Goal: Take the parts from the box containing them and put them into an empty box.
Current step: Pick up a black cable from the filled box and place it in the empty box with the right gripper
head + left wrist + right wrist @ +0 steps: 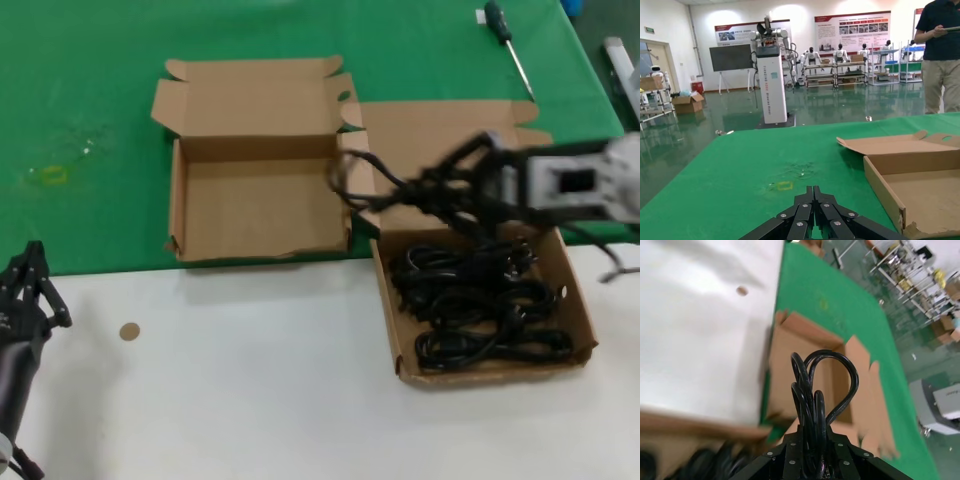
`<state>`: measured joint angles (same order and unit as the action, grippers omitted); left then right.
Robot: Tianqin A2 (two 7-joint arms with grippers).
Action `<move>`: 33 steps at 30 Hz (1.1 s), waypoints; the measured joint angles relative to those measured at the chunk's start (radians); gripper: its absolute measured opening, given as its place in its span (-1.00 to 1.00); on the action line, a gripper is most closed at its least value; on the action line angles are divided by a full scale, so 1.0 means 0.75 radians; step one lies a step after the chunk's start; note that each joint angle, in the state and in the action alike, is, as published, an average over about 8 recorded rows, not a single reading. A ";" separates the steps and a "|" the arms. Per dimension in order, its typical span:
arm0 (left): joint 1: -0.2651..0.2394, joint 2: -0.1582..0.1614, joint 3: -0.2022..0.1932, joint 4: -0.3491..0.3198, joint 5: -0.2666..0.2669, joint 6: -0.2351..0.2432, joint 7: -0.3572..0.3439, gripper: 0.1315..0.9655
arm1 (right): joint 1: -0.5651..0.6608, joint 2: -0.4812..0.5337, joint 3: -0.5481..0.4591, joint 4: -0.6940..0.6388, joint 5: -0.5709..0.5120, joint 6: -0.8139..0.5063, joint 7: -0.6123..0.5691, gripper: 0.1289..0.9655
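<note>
Held cord: a thin black rubbery power cord [375,180], folded into a long slim coil, hangs in the air above the gap between the two boxes; its looped end [825,385] sticks out past the gripper and reaches toward the narrower box
Right gripper: the right gripper [470,190] is clenched on that cord, hovering over the back of the wider box; the wrist view shows the strands pinched between its black fingers [790,452]
Remaining cords: more black coiled power cords [480,305] with chunky plugs lie heaped in a tangle, filling most of their box floor
Source box: the wider shallow brown cardboard box [585,320] sits on the right, mostly on the white part of the tabletop [250,400], its broad lid [420,125] folded back onto the green cloth
Target box: the narrower shallow brown cardboard box [178,200] with a ragged front wall sits on the green cloth just left of the other; nothing lies inside it, lid open to the back
Left gripper: the left gripper [30,285] is parked low at the left edge of the tabletop, its black fingers [812,210] closed together on nothing
Elsewhere: a green-handled screwdriver [505,40] lies on the cloth behind the boxes
</note>
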<state>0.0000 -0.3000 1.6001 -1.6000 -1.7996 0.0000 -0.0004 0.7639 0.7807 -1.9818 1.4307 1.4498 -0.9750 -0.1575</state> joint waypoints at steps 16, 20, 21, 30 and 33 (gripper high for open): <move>0.000 0.000 0.000 0.000 0.000 0.000 0.000 -0.95 | 0.247 -0.487 -0.211 -0.233 -0.305 0.148 0.151 -0.78; 0.000 0.000 0.000 0.000 0.000 0.000 0.000 -0.95 | 0.287 -0.578 -0.239 -0.326 -0.345 0.189 0.144 -0.78; 0.000 0.000 0.000 0.000 0.000 0.000 0.000 -0.95 | 0.296 -0.599 -0.245 -0.350 -0.353 0.199 0.139 -0.78; 0.000 0.000 0.000 0.000 0.000 0.000 0.000 -0.95 | 0.366 -0.752 -0.276 -0.582 -0.380 0.297 0.053 -0.78; 0.000 0.000 0.000 0.000 0.000 0.000 0.000 -0.95 | 0.391 -0.789 -0.278 -0.671 -0.372 0.327 0.005 -0.78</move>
<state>0.0000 -0.3000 1.6000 -1.6000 -1.7996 0.0000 -0.0004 1.0568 0.1887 -2.1902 0.9274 1.1707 -0.7298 -0.1536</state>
